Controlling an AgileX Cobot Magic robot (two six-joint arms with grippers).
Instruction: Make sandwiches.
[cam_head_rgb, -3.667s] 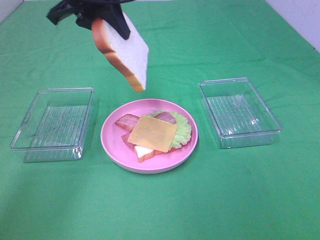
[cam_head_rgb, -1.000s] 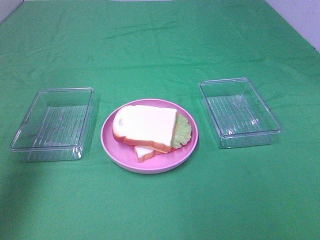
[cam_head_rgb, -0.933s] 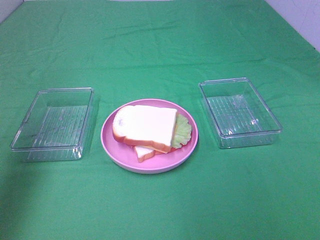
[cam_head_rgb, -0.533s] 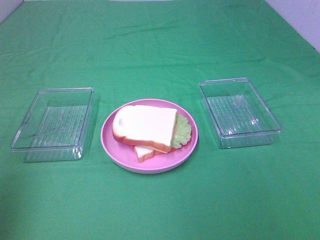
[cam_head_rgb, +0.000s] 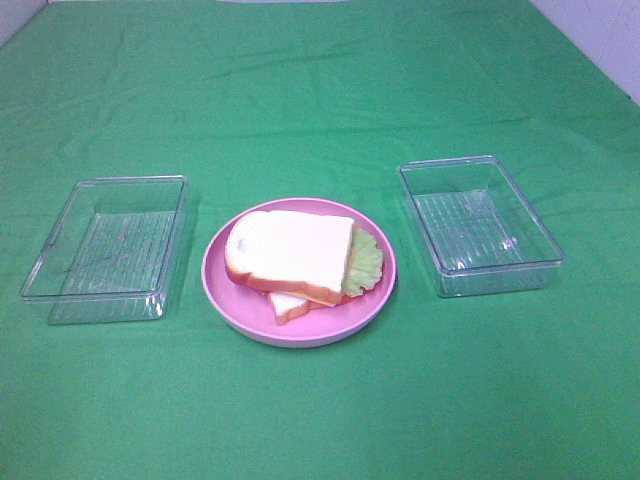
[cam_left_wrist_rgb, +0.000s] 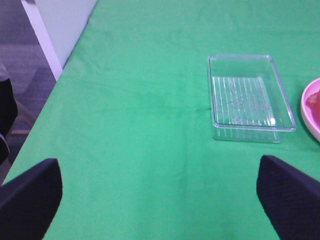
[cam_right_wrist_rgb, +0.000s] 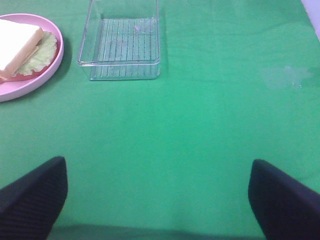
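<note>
1. Your left pincer (cam_left_wrist_rgb: 159, 200) stands wide open over bare green cloth (cam_head_rgb: 320, 90), its two dark fingertips (cam_left_wrist_rgb: 30, 197) far apart with nothing between them.
2. Ahead of that pincer, a little toward its right finger, you have the left clear tray (cam_left_wrist_rgb: 249, 97) lying flat on the cloth, well apart from the fingers. In the high view it sits at (cam_head_rgb: 105, 247).
3. Past that tray, at the far edge of the left wrist view, you can just catch the rim of the pink plate (cam_left_wrist_rgb: 309, 116).
4. On the plate (cam_head_rgb: 225, 290) rests the sandwich (cam_head_rgb: 292, 255): a white top slice over a second slice jutting out toward the camera, with lettuce (cam_head_rgb: 366, 260) showing at its right side. The fillings beneath are probably there, but you only see a reddish sliver.
5. Ahead of your right pincer (cam_right_wrist_rgb: 157, 197), off beyond its left finger, the same plate and sandwich (cam_right_wrist_rgb: 17, 45) sit well clear of it.
6. Straight ahead of it lies the right clear tray (cam_right_wrist_rgb: 121, 45), seen from above at (cam_head_rgb: 480, 225).
7. Your right pincer is also spread open and holds nothing.
</note>
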